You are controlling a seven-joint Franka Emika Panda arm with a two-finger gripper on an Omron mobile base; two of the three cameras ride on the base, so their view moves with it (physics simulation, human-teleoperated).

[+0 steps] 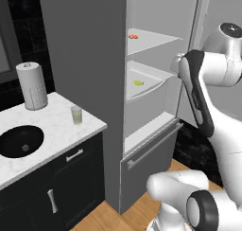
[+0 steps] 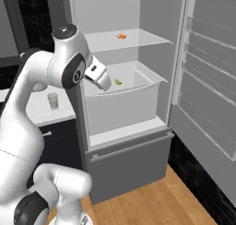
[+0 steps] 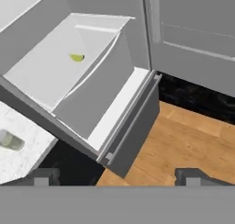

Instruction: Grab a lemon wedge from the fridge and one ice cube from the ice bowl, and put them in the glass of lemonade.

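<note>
The grey fridge (image 1: 85,59) (image 2: 133,166) (image 3: 131,136) stands open, showing white shelves. A tiny orange piece (image 1: 133,36) (image 2: 121,36) lies on its upper shelf. My gripper (image 2: 106,84) (image 3: 117,178) hangs open and empty in front of the white fridge bin, below that shelf. On the marble counter to the left stands the glass of lemonade (image 1: 76,115) (image 2: 53,100) (image 3: 10,140). The round black ice bowl (image 1: 12,137) is further left, with a small pale ice cube (image 1: 25,147) inside.
A small yellow-green piece (image 1: 138,82) (image 2: 118,81) (image 3: 76,58) lies in the white bin. The fridge door (image 2: 207,95) is swung open to the right. A paper-towel roll (image 1: 32,85) stands at the counter's back. Wooden floor (image 3: 183,140) lies below.
</note>
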